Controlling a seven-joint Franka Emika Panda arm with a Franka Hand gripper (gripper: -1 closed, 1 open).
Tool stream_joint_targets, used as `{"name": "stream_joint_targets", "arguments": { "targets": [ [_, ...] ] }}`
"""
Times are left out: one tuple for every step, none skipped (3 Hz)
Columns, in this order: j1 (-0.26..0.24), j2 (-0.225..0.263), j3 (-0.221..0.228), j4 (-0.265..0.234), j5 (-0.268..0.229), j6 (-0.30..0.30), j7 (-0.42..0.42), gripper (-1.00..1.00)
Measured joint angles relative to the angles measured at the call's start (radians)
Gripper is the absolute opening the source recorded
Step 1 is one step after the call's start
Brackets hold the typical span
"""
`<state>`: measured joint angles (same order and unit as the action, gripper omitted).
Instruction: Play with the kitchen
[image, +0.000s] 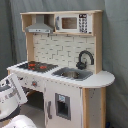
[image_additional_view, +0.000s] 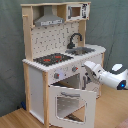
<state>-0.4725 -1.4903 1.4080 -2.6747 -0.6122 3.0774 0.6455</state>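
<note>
Here we find the tall toy kitchen of white panels and pale wood (image_additional_view: 60, 60) directly ahead of our white arm's claw (image_additional_view: 88, 70), which is held out in front of the counter. The white framed oven door (image_additional_view: 70, 104) hangs open just below it, its long axis horizontal. We cannot tell whether the claw is spread; it probably touches the front panel.

Open oven door (image_additional_view: 72, 103) across the kitchen (image_additional_view: 55, 55) front, countertop clear.
</note>
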Motion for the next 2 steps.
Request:
{"name": "stream_joint_targets", "arguments": {
  "targets": [
    [-0.059,0.000,0.000,0.000,0.000,0.046,0.069,1.00],
    [-0.128,0.000,0.000,0.009,0.002,0.121,0.077,1.00]
  ]
}}
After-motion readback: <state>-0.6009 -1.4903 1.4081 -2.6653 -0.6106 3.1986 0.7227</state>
